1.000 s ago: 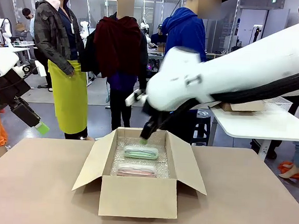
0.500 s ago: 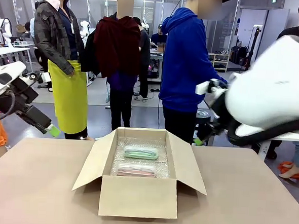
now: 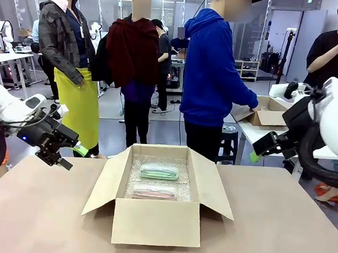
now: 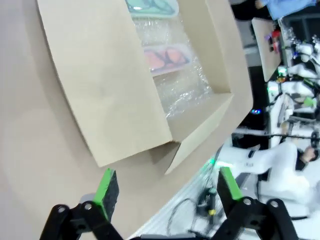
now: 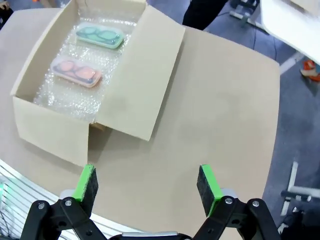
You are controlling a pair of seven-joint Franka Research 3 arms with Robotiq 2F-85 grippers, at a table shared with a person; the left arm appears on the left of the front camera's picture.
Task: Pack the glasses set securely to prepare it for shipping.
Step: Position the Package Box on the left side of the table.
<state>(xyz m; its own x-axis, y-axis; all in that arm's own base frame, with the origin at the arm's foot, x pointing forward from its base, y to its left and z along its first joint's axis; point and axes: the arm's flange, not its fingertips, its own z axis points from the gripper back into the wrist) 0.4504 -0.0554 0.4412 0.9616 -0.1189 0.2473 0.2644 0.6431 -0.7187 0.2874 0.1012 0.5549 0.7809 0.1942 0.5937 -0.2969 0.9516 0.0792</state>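
Pulled my right arm back off the box [image 3: 156, 222], and the left swung closer. Left gripper [image 4: 166, 182] is wide open and empty. Green case [image 3: 159, 172] far, pink case [image 3: 153, 192] near, both inside on bubble wrap [image 3: 183, 187]. Right gripper [image 5: 146, 180] is spread and empty too. Flaps aren't shut yet.

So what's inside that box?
Two cases lie in the box: a mint case at the back and a pink case nearer the front, both on bubble wrap. The wrap covers the bottom, so anything under it is hidden.
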